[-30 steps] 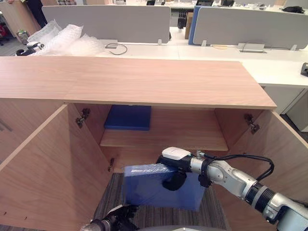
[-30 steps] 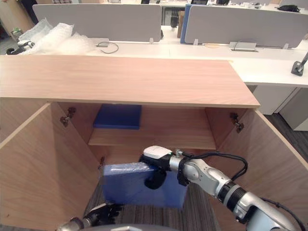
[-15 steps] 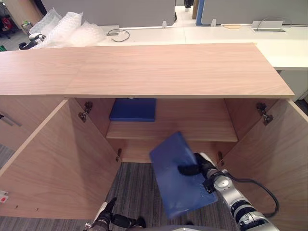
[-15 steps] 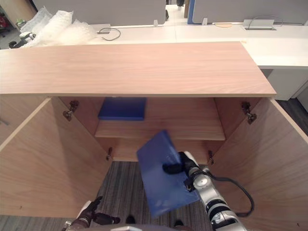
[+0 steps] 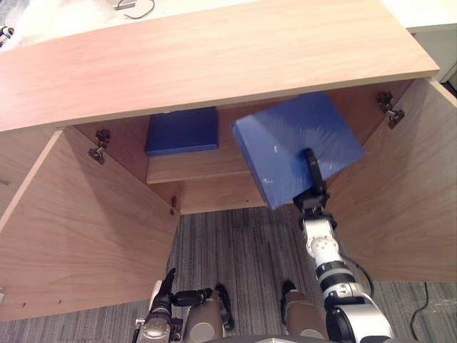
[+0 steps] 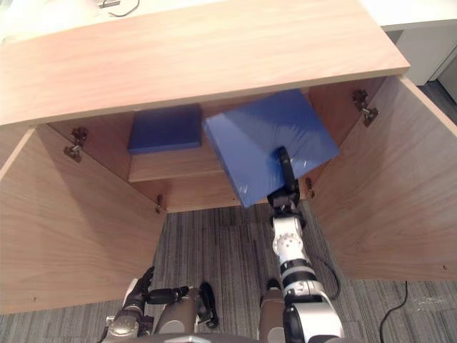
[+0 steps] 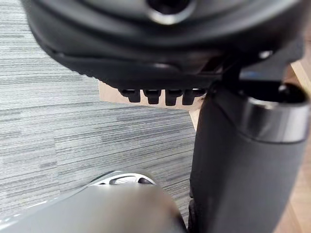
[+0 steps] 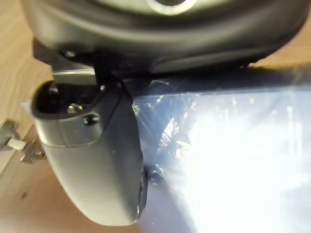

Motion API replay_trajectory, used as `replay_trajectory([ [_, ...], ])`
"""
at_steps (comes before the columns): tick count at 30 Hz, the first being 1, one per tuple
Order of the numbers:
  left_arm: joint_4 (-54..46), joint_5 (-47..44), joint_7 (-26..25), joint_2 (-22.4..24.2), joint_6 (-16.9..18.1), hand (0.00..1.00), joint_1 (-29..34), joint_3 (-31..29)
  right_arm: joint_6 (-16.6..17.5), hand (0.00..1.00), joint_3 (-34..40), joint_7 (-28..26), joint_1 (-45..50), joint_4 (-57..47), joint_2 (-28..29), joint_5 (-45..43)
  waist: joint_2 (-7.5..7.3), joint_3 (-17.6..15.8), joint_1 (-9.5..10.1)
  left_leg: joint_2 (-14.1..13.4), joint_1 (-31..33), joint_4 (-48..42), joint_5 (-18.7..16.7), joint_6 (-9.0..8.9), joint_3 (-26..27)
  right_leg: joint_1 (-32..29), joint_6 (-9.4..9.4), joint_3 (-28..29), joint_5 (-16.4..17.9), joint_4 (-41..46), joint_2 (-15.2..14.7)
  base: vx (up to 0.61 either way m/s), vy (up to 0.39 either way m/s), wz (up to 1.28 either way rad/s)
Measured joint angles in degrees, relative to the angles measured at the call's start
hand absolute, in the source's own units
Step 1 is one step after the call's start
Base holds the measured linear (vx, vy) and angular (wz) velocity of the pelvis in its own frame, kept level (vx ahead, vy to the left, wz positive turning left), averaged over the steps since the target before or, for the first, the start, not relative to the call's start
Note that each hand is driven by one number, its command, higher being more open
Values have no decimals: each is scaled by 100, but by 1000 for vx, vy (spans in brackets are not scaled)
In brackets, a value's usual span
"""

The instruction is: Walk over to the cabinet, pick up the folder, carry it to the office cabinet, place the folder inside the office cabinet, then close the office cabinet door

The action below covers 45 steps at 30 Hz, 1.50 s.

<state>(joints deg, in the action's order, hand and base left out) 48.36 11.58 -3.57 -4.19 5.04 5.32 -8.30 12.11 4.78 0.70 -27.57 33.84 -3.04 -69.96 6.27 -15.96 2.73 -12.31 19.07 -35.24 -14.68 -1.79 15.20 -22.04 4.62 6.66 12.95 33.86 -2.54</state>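
Note:
My right hand (image 5: 313,187) is shut on a blue folder (image 5: 296,143) wrapped in clear film, with the thumb (image 8: 97,160) lying across its face. The folder is tilted, lifted in front of the right half of the open wooden office cabinet (image 5: 214,64), and overlaps the inner shelf (image 5: 203,166) and the edge of the cabinet top. A second blue folder (image 5: 182,131) lies flat on the shelf's left side. My left hand (image 5: 166,294) hangs low over the carpet at the lower left, its fingers (image 7: 158,95) relaxed and empty.
Both cabinet doors stand wide open: the left door (image 5: 86,229) and the right door (image 5: 418,200). Grey striped carpet (image 5: 243,250) lies between them. A white desk (image 5: 78,13) runs behind the cabinet top.
My right hand has moved the folder from over the carpet to the cabinet's right side. The camera has moved closer and tipped downward.

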Motion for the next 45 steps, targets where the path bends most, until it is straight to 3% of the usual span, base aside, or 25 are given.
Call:
replay_trajectory([
  [5, -182, -345, 105, 10, 83, 100, -181, -36, -89, 0, -147, 248, -1082, -9, -609, 345, 40, -385, 0, -90, 625, -1025, -452, -75, -322, -616, -45, -227, 631, 1207, -62, -71, -61, 16],
  [9, -262, -612, 148, 10, 125, 100, -288, -55, -291, 0, -131, 428, -1989, 197, -777, 545, 42, -556, 40, -142, 1001, -1682, -767, -132, -557, -955, -92, -401, 1112, 2011, -124, 42, -63, 20],
  [11, -347, -755, 154, 33, 128, 100, -369, -73, -376, 0, -112, 502, -2612, 434, -928, 537, 88, -671, 91, -147, 1251, -2065, -971, -104, -663, -1197, -57, -651, 1306, 2503, -277, 112, -49, 13],
  [14, -406, -897, 149, 74, 127, 100, -549, -95, -396, 0, -109, 588, -3140, 672, -1237, 471, 200, -830, 187, -102, 1609, -2499, -1110, -114, -1074, -1496, -57, -956, 1325, 3038, -392, 73, -31, 18],
  [17, -449, -995, 138, 75, 124, 100, -701, -74, -394, 0, 60, 796, -3467, 1030, -1555, 248, 208, -928, 266, 25, 1845, -2739, -1146, -98, -1263, -1732, -57, -1096, 1337, 3503, -588, 38, -46, 32],
  [24, -632, -1507, -99, 76, 122, 100, -751, 25, 246, 0, 631, 1524, -4024, 1505, -1893, -980, 389, -1038, 396, 187, 2374, -3145, -1208, -100, -1434, -2251, -61, -1238, 1347, 4219, -901, 27, -49, 24],
  [25, -648, -1584, -100, 91, 122, 100, -764, 54, 441, 100, 812, 1623, -4117, 1562, -1970, -1189, 413, -1058, 429, 225, 2431, -3180, -1208, -100, -1441, -2315, -61, -1259, 1346, 4318, -967, 19, -47, 16],
  [29, -669, -1662, -106, 130, 128, 100, -779, 57, 658, 100, 956, 1915, -4273, 1692, -2255, -1221, 453, -1075, 456, 259, 2530, -3195, -1208, -100, -1482, -2389, -64, -1315, 1348, 4411, -1034, 16, -54, 14],
  [34, -669, -1707, -113, 130, 127, 100, -778, 48, 333, 100, 439, 2024, -4495, 2009, -2524, -566, 453, -1075, 449, 237, 2540, -3217, -1208, -100, -1500, -2410, -65, -1374, 1348, 4489, -1060, 11, -62, 2],
  [43, -655, -1772, -162, 130, 110, 100, -779, 58, -845, 100, -1364, 1759, -4927, 2750, -2659, 1761, 448, -1078, 437, 159, 2424, -3138, -1208, -101, -1595, -2364, -79, -1485, 1292, 4605, -1013, 16, -76, 0],
  [45, -669, -1773, -187, 115, 100, 100, -773, 48, -1051, 100, -1562, 1627, -4949, 2893, -2636, 2088, 416, -1085, 445, 71, 2394, -3207, -1230, -132, -1590, -2821, -109, -1360, 1075, 5061, -1018, 21, -132, -15],
])
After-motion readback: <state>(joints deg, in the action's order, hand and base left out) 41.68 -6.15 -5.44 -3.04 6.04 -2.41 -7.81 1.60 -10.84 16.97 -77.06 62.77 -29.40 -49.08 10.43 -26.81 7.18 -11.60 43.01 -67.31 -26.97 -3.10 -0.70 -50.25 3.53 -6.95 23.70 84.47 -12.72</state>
